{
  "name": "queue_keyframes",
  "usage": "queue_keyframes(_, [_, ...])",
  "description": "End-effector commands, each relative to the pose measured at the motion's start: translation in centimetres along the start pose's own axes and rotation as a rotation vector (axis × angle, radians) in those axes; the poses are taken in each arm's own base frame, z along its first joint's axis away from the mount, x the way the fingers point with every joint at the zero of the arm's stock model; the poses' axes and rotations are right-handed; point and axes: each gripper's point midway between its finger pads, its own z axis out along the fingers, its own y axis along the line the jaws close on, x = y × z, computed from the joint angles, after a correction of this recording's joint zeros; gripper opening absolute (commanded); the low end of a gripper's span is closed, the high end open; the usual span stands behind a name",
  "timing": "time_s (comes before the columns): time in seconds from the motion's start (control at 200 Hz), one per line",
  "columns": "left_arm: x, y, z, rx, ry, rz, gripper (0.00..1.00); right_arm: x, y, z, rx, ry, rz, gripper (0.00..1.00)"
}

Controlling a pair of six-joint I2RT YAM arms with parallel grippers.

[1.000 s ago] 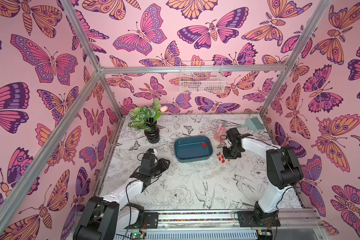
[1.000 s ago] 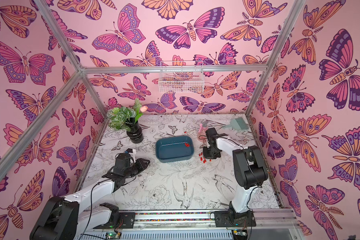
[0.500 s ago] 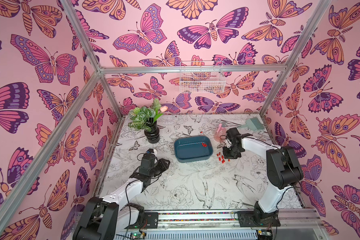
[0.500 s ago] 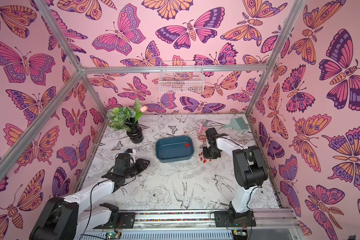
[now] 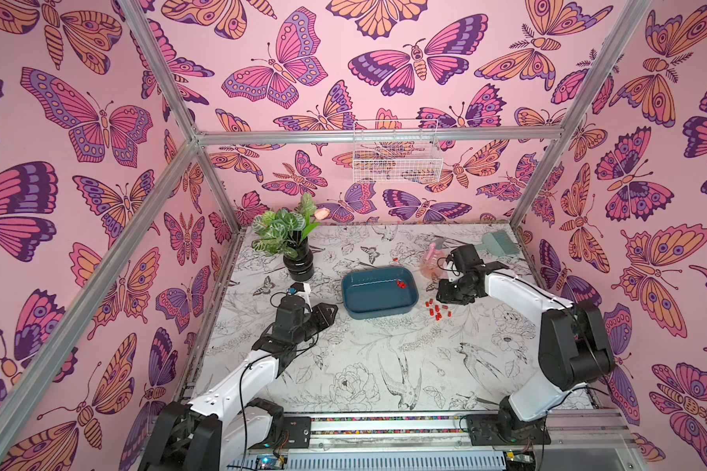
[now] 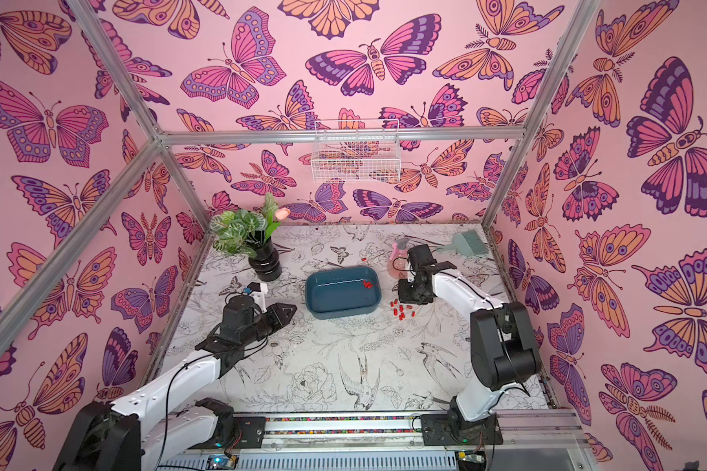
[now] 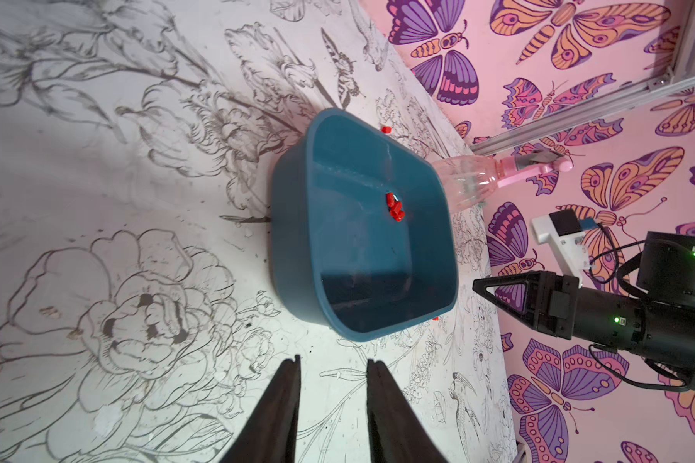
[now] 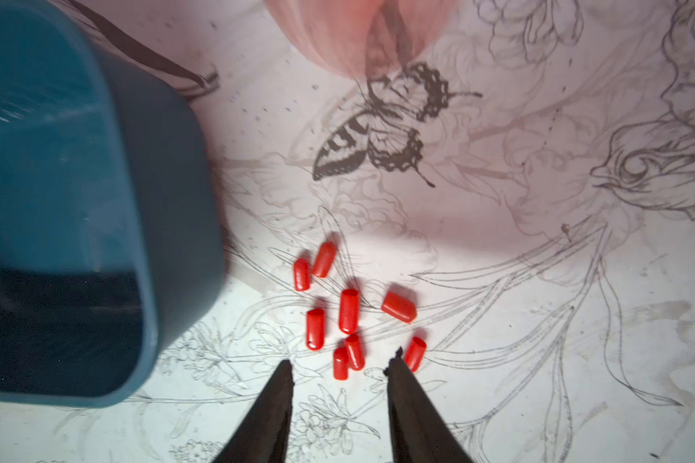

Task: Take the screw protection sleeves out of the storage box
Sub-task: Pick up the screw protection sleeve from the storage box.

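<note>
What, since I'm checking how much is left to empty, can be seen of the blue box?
The blue box is a shallow dark teal plastic tray, rounded corners, low walls, open, flat on the table. Three red caps lie clustered inside near one wall; its floor is otherwise bare. Nothing else seems to touch it.

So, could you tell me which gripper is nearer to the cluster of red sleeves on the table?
Right. The right gripper hovers beside those sleeves; the left gripper sits across the storage box from them.
</note>
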Motion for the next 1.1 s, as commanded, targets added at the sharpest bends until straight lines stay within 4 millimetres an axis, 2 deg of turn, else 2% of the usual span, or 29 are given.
queue_keyframes(0.0, [-1.1,-2.5,1.1,0.017,-0.009,0.082,0.34,-1.7,2.4,-0.9,-0.143,-0.080,0.038,0.47])
queue_keyframes(0.105, [-1.7,-4.7,3.2,0.030,0.006,0.128,0.35,-2.7,4.5,-0.9,-0.268,-0.106,0.065,0.50])
queue_keyframes(0.12, [-1.4,-4.3,4.0,0.016,0.025,0.129,0.35,-2.9,4.8,-0.8,-0.285,-0.109,0.069,0.50])
queue_keyframes(0.225, [-1.3,-5.7,7.4,0.029,0.080,0.149,0.36,-3.5,6.5,0.1,-0.358,-0.103,0.086,0.52])
queue_keyframes(0.325, [-0.4,-6.9,10.6,0.043,0.137,0.179,0.37,-3.6,7.4,1.0,-0.363,-0.099,0.072,0.53])
queue_keyframes(0.451, [0.7,-7.7,13.3,0.034,0.168,0.215,0.37,-4.1,8.0,1.3,-0.368,-0.112,0.059,0.54])
queue_keyframes(0.616, [1.8,-8.0,15.5,0.030,0.197,0.244,0.37,-4.2,8.3,2.3,-0.391,-0.094,0.065,0.53])
queue_keyframes(0.751, [2.0,-7.9,16.8,0.012,0.214,0.256,0.38,-3.9,9.5,2.8,-0.427,-0.072,0.064,0.52])
queue_keyframes(0.911, [2.2,-7.8,18.2,-0.012,0.234,0.278,0.39,-3.1,10.3,2.5,-0.437,-0.062,0.057,0.50])
queue_keyframes(1.097, [2.9,-7.4,19.5,-0.051,0.264,0.301,0.39,-1.9,10.5,2.0,-0.453,-0.064,0.079,0.48])
